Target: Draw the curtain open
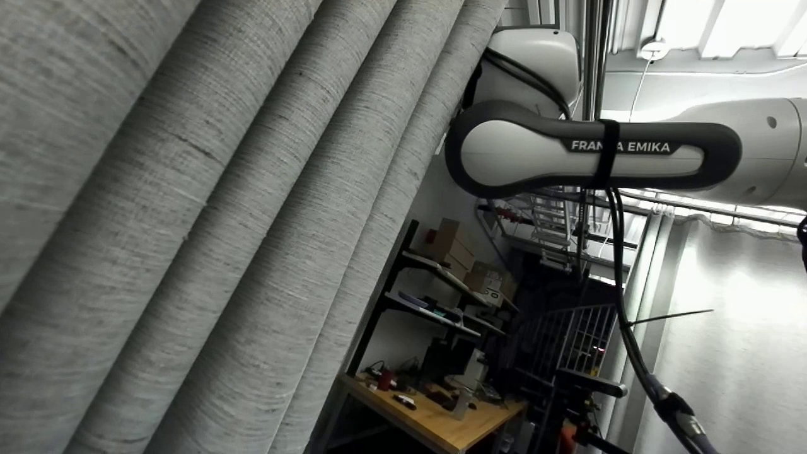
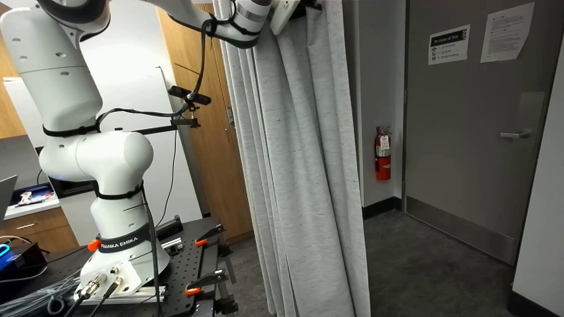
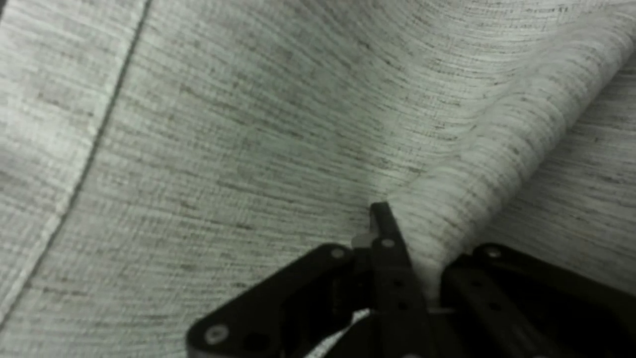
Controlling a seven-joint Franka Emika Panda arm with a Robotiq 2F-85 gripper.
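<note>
The curtain is a large light-grey woven drape with deep folds. It fills the left of an exterior view (image 1: 265,208), hangs in the middle of an exterior view (image 2: 304,154), and fills most of the wrist view (image 3: 248,124). My gripper (image 3: 420,248) is shut on a fold of the curtain, which runs down between its black fingers. The left finger shows up to its tip; the right fingertip is hidden by cloth. In an exterior view the gripper (image 2: 308,5) is cut off at the top edge, against the curtain's upper part. In the remaining exterior view the gripper is hidden.
A door (image 2: 467,132) and a red fire extinguisher (image 2: 383,154) are beyond the curtain. A wooden cabinet (image 2: 216,132) stands behind it. The arm's base sits on a black table (image 2: 189,246) with clamps. Another light drape (image 1: 737,315) and a wooden desk (image 1: 466,429) also show.
</note>
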